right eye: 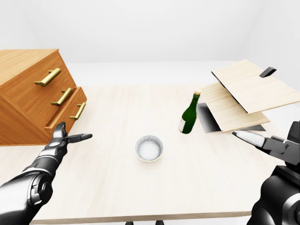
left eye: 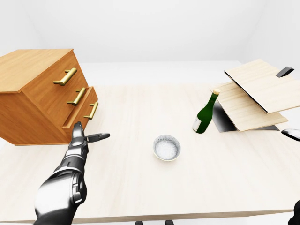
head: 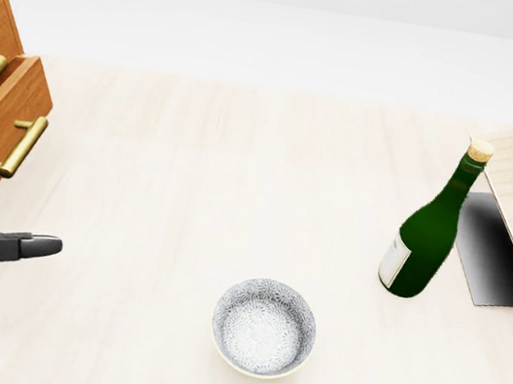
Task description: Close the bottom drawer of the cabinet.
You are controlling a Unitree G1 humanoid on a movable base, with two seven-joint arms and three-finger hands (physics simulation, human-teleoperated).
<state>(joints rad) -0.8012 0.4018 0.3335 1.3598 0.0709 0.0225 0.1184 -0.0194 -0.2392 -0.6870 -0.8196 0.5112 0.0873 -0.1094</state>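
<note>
The wooden cabinet [left eye: 28,93] stands at the left end of the table, with three brass handles down its face. Its bottom drawer [left eye: 83,118] sticks out a little from the face; its handle [head: 16,147] also shows in the head view. My left hand [left eye: 92,130] is open, fingers pointing up and thumb out to the right. It hovers just below the bottom drawer's face, close to it but apart. My right hand [right eye: 262,140] is open and empty at the right edge of the right-eye view, far from the cabinet.
A white speckled bowl [left eye: 166,147] sits mid-table. A green bottle [left eye: 205,115] stands upright to its right. Stacked light wooden boards [left eye: 258,89] lean at the far right. The pale table [left eye: 140,108] reaches across all views.
</note>
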